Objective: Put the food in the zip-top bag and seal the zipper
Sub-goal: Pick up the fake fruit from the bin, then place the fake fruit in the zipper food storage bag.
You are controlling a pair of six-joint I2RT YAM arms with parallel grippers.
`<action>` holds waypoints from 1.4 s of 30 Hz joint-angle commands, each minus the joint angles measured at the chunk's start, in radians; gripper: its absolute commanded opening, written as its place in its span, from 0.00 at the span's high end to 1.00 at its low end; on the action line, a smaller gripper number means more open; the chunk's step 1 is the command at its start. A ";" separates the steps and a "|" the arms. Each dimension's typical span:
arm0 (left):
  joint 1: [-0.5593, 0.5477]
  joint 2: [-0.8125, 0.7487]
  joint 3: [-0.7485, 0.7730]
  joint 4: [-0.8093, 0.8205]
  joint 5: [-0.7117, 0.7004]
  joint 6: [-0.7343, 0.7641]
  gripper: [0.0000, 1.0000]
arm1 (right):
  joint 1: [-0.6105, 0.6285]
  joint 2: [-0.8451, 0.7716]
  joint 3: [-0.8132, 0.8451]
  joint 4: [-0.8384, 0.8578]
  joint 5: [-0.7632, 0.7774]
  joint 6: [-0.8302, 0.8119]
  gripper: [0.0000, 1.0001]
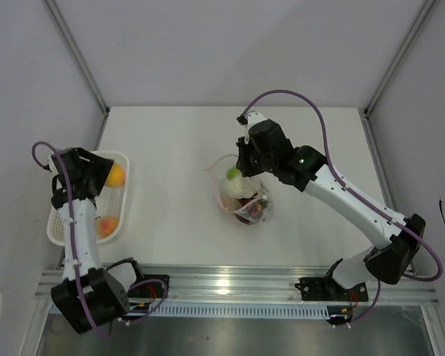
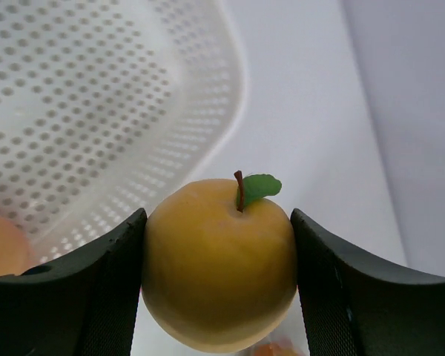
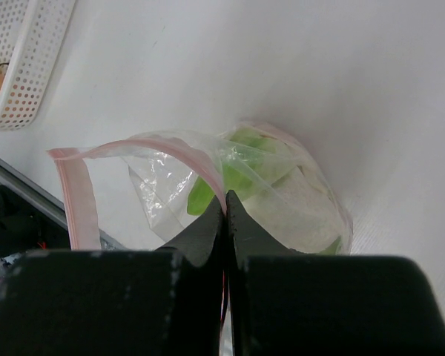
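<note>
Top external view: we see the left gripper over the far right corner of the white lattice basket. Its two fingers are clamped on a yellow toy fruit. An orange round piece lies in the basket nearer the arm bases. The zip-top bag sits at mid-table, well apart from the basket, with the right gripper at its far side. Through the clear film we make out a pale green leafy piece and a dark red piece.

Left wrist view: the yellow toy fruit, with its brown stem and green leaf, fills the gap between the dark fingers, touching both. The basket lies behind it, and the orange round piece shows at the left edge. The fruit is held up in the air.

Right wrist view: the right gripper has its fingertips pressed together, pinching the pinkish-red zipper where it arches over the mouth. The mouth of the bag gapes on the side towards the basket. The leafy piece lies inside, against the film.
</note>
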 commanded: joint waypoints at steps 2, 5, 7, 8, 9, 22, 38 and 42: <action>-0.113 -0.194 -0.061 0.129 0.201 -0.035 0.99 | -0.019 0.039 0.070 -0.014 0.021 -0.008 1.00; -0.257 -0.280 -0.056 0.187 0.260 -0.038 0.99 | -0.031 0.044 0.082 -0.029 0.030 -0.008 1.00; -0.360 -0.311 -0.062 0.255 0.327 -0.044 0.99 | -0.039 0.037 0.075 -0.030 0.031 -0.006 1.00; -0.391 -0.336 -0.091 0.360 0.399 -0.057 0.99 | -0.040 0.028 0.070 -0.033 0.031 -0.005 1.00; -0.459 -0.342 -0.096 0.412 0.437 -0.093 0.99 | -0.042 0.025 0.070 -0.034 0.033 -0.002 1.00; -0.876 -0.282 -0.056 0.704 0.465 -0.124 0.99 | -0.043 -0.022 0.130 -0.071 -0.027 0.055 1.00; -1.115 -0.204 -0.111 0.861 0.285 -0.064 0.99 | -0.017 -0.021 0.154 -0.056 -0.088 0.109 1.00; -1.152 -0.161 -0.128 0.852 0.232 -0.017 0.94 | -0.017 -0.025 0.153 -0.046 -0.088 0.120 1.00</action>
